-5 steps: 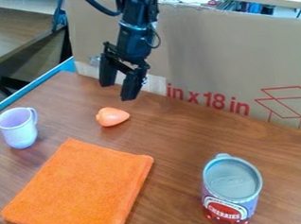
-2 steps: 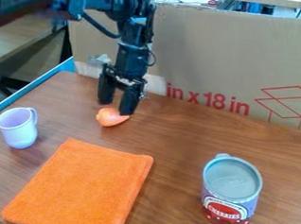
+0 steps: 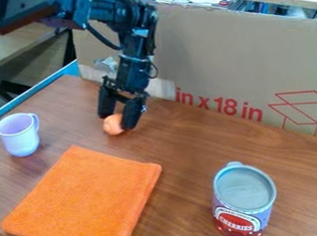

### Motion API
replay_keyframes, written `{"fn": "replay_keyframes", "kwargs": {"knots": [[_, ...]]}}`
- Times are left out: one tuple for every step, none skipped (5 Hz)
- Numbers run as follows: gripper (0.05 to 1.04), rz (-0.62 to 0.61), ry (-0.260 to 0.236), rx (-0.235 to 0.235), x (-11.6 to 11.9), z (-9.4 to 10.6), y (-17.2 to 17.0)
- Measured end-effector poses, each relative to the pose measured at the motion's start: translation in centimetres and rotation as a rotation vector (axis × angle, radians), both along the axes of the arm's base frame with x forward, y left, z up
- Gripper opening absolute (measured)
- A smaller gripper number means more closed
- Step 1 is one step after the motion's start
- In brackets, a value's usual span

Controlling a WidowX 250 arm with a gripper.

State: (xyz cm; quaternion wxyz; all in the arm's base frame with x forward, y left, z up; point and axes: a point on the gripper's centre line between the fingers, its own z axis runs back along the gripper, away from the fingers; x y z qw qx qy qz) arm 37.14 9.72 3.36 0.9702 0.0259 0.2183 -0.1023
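Observation:
The black gripper point(image 3: 117, 123) is low over the table's back left part, its fingers apart, one on each side of the small orange object point(image 3: 113, 125). The right finger hides that object's pointed right end. Whether the fingers press on it cannot be made out. In front lies a folded orange cloth point(image 3: 85, 201), flat on the table. A pale lilac mug point(image 3: 19, 135) stands upright at the left, its handle turned to the back right. At the front right an upright can point(image 3: 242, 203) with a grey lid and a red and purple label stands on the wood.
The brown wooden table point(image 3: 189, 148) is bordered at the back by a tall cardboard panel point(image 3: 218, 62) with red print. A blue edge point(image 3: 33, 90) runs along the table's left side.
The gripper has come down and slightly left, from above and behind the orange object to around it. The cloth, mug and can have stayed in place.

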Motion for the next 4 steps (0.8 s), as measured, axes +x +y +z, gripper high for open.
{"fn": "replay_keyframes", "kwargs": {"knots": [[0.981, 0.010, 0.001, 0.031, 0.5, -0.8, 0.5], [0.882, 0.026, -0.031, 0.011, 0.5, -0.9, 0.2], [0.659, 0.057, -0.096, -0.048, -0.4, -0.5, -0.7], [0.649, 0.088, -0.214, -0.094, -0.5, 2.6, -1.8]]}}
